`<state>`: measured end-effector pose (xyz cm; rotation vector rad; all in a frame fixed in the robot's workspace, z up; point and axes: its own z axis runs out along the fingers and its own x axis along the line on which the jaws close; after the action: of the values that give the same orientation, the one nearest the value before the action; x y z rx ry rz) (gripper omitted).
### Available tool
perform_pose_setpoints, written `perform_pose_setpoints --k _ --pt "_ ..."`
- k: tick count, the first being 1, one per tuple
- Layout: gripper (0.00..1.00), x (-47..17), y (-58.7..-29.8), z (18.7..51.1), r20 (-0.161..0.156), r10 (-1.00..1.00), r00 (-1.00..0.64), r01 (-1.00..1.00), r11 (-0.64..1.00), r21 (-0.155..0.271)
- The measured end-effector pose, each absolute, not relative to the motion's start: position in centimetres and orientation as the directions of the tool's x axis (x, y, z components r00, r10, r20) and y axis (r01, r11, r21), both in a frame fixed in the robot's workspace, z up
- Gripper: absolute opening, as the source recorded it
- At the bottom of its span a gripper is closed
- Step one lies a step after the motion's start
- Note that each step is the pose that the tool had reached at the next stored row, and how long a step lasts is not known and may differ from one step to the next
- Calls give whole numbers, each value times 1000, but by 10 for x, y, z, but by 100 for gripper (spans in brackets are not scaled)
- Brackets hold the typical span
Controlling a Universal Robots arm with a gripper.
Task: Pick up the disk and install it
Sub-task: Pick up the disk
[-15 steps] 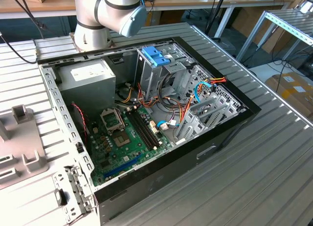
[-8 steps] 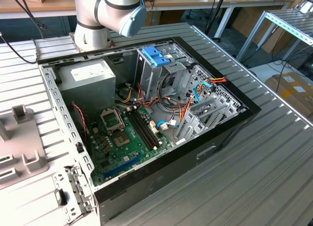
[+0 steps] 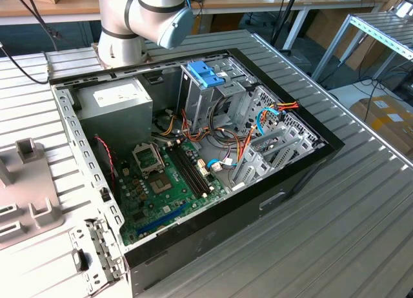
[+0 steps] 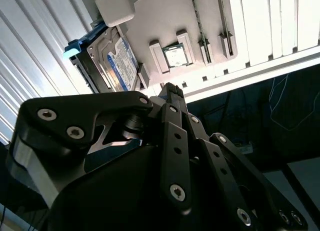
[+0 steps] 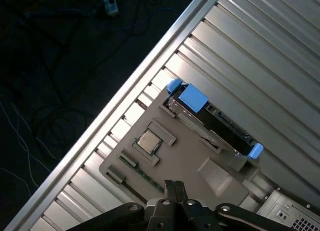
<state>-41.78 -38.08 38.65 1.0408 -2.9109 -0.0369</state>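
Below the claw (image 5: 173,185), past its tips and well apart from them, the disk (image 5: 220,127) stands on edge in a slot of a grey fixture (image 5: 190,158) that rests on the slatted table (image 5: 260,51). The claw is closed on nothing, its fingers pressed together in both wrist views. A small square chip (image 5: 148,141) sits in a pocket of the fixture, nearer the claw's line than the disk is.

In the second wrist view the disk (image 4: 117,63) shows one labelled face, with the blue tab (image 4: 72,50) at the end farther from the claw (image 4: 172,88).

The disk looks like a stiff metal block, probably dense and heavy for its bulk, so it should not sag or bend in a grip. Its faces look smooth and could slip under a light squeeze. I would treat it as shock-sensitive, since a knock or a drop could harm it. The blue rails and tab (image 5: 192,97) are thin plastic and likely to flex or snap off.

The soundest hold seems to be across the thickness, pinching both broad faces at the exposed long edge. That hold belongs midway between the two blue ends (image 5: 255,151), so the weight hangs balanced.
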Motion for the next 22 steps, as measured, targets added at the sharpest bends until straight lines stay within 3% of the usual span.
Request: perform_pose_setpoints --k 22 --pt "11 -418 -381 387 39 -733 -679 -732 680 39"
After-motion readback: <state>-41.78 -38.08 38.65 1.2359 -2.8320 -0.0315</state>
